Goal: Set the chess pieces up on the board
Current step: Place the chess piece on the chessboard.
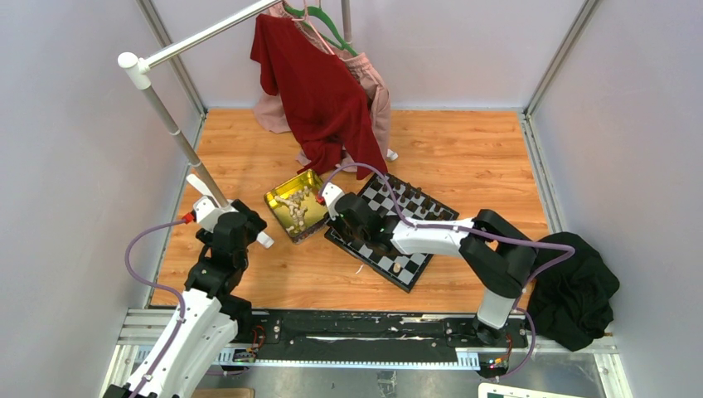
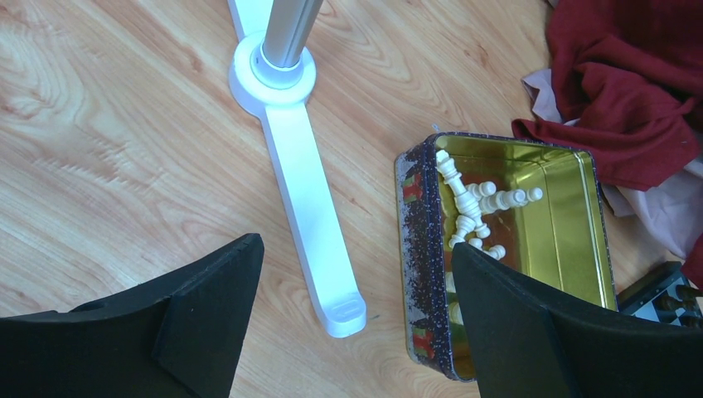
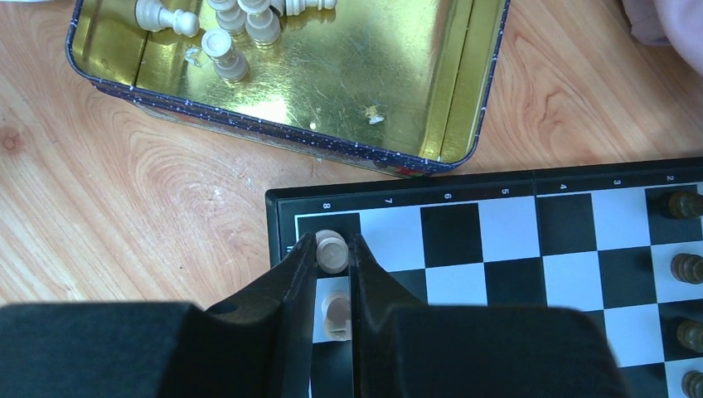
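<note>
**Containers.** The gold tin (image 1: pixel 296 205) stands open-topped on the wooden table (image 1: pixel 464 149), at 9 o'clock of the board (image 1: pixel 414 272). It holds a loose heap of cream pieces (image 2: pixel 472 207) lying tumbled on its shiny floor. In the right wrist view they crowd the tin's 10 o'clock corner.

**Grippers.** The right gripper (image 3: pixel 332 246) has its fingers clamped on one cream piece (image 3: pixel 332 255), which stands at the board's corner by the numeral 8. The left gripper (image 2: pixel 355 253) has its fingers wide apart and holds nothing. It hangs over the table at 9 o'clock of the tin.

**Obscured.**
- A second pale piece (image 3: pixel 336 317) sits in the gap between the right fingers, toward 6 o'clock; its form is hard to make out.
- Dark pieces (image 3: pixel 686 267) line the board's 3 o'clock edge, partly cut off by the frame.
- One left finger hides the tin's near corner.
- In the overhead view the right arm covers the board's middle.
</note>
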Robot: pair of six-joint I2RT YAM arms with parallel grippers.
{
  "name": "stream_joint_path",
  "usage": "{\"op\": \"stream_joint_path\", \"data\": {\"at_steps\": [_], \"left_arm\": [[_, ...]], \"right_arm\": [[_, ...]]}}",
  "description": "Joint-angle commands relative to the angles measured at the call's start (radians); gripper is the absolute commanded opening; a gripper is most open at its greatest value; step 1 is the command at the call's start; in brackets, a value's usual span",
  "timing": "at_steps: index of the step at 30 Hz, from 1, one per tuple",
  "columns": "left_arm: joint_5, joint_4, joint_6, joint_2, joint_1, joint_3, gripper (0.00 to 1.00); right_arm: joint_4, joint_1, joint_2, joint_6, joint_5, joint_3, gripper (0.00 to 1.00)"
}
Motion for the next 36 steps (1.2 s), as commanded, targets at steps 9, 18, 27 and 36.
{"op": "stream_joint_path", "data": {"at_steps": [9,18,27,36], "left_arm": [[-0.021,0.018,0.007,-0.013,-0.002,-0.023,0.9],[-0.019,0.026,0.007,-0.013,-0.002,-0.035,0.9],[-0.011,0.043,0.006,0.0,-0.002,-0.04,0.9],[-0.004,0.05,0.009,0.01,-0.002,-0.033,0.9]], "right_arm": [[0.031,0.021,0.037,0.028,0.002,-0.007,0.0],[0.035,0.021,0.05,0.024,0.018,-0.01,0.0],[0.027,0.02,0.048,0.005,0.036,-0.003,0.0],[0.008,0.019,0.05,-0.009,0.045,0.018,0.0]]}}
